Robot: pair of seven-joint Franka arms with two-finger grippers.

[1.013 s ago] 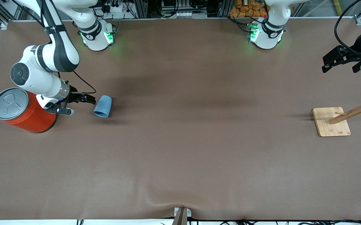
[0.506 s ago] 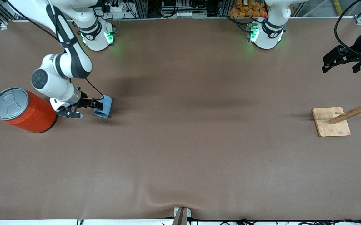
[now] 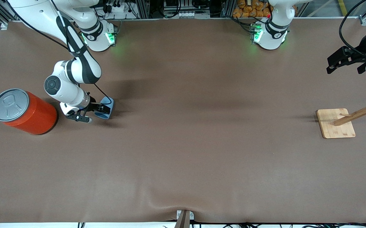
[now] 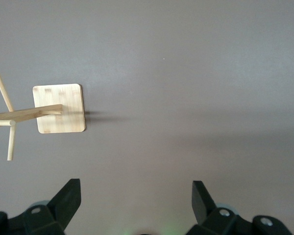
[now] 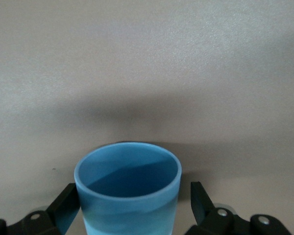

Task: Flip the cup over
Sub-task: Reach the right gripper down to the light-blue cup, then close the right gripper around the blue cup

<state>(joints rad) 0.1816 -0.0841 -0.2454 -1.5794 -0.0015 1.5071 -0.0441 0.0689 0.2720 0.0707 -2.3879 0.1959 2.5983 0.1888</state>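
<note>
The small light-blue cup rests on the brown table toward the right arm's end, partly covered by my right gripper. In the right wrist view the cup sits between the black fingers, its darker-blue mouth turned toward the wrist. The right gripper is open, with a gap still showing beside the cup. My left gripper waits open above the left arm's end of the table, and the left gripper has nothing between its fingers.
A large orange can with a grey lid stands beside the right arm, closer to the table's end. A wooden peg stand sits at the left arm's end, its square wooden base below the left gripper.
My right gripper has come down to the cup and now straddles it. The cup has stayed in place. The left arm has not moved.
</note>
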